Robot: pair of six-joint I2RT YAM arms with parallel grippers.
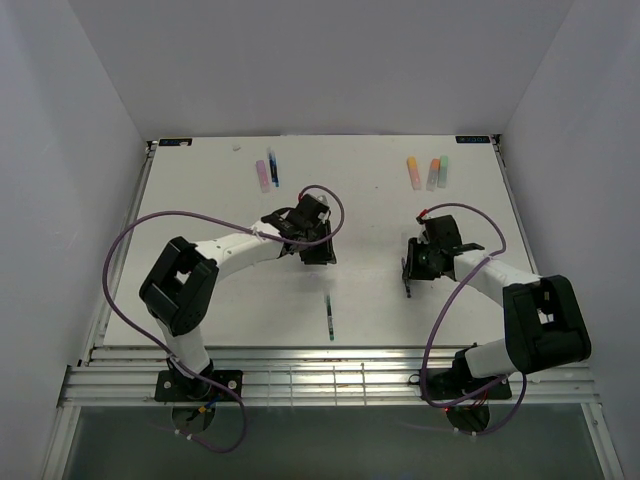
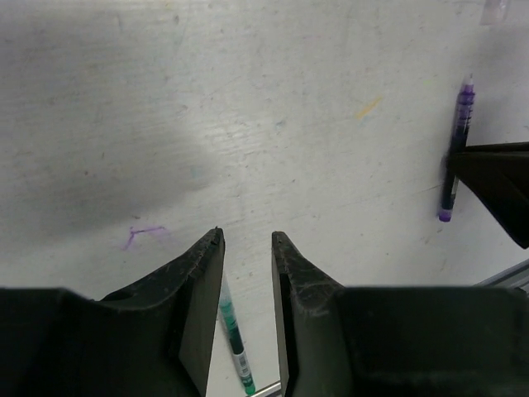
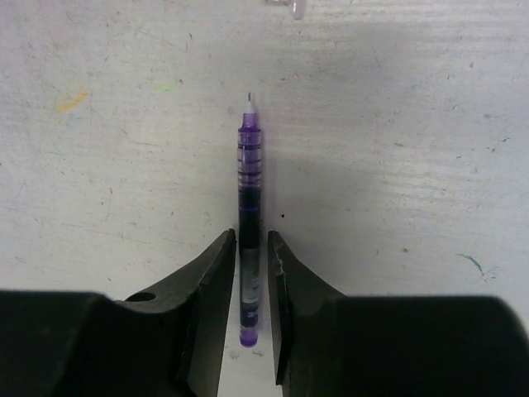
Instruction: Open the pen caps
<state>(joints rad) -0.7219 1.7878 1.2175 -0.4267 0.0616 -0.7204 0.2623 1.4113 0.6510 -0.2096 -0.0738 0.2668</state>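
A thin purple pen point(image 3: 249, 207) lies on the white table with its bare tip pointing away, and my right gripper point(image 3: 250, 236) stands open around its rear half, a narrow gap on each side. From above, that gripper point(image 1: 412, 272) is right of centre with the pen point(image 1: 408, 282) under it. My left gripper point(image 2: 245, 236) is open and holds nothing; it hovers behind a thin green pen point(image 2: 232, 331), which also shows near the front edge point(image 1: 329, 317). Stubby pens lie at the back: pink point(image 1: 262, 174), blue point(image 1: 273, 168), two orange point(image 1: 413, 172), mint green point(image 1: 443, 170). I cannot make out their caps.
A small clear plastic piece point(image 3: 291, 7) lies just beyond the purple pen's tip. The table's metal front rail point(image 1: 330, 380) runs by the arm bases. Purple cables point(image 1: 130, 240) loop off both arms. White walls enclose the table.
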